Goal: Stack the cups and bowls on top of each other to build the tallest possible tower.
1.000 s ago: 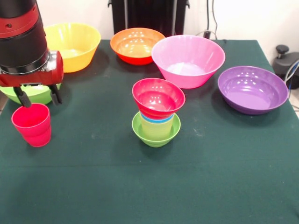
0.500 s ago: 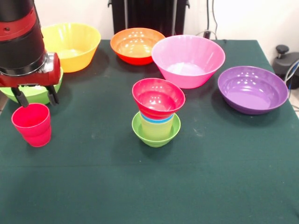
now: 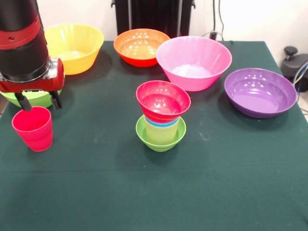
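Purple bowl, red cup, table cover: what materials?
Purple bowl: likely glossy plastic, with sharp light glints along its rim and inner wall. Red cup: likely smooth plastic, duller sheen. Table cover: dark green cloth, probably felt; matte, no reflections.

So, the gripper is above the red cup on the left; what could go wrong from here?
1. The gripper hangs open behind the red cup, not centred over it; coming down like this, one jaw could strike the rim and tip the cup.
2. The green bowl sits close behind the jaws, so they might bump it.
3. The tower stands upright: its top small red bowl is level, but one more cup set down off-centre may slide off.
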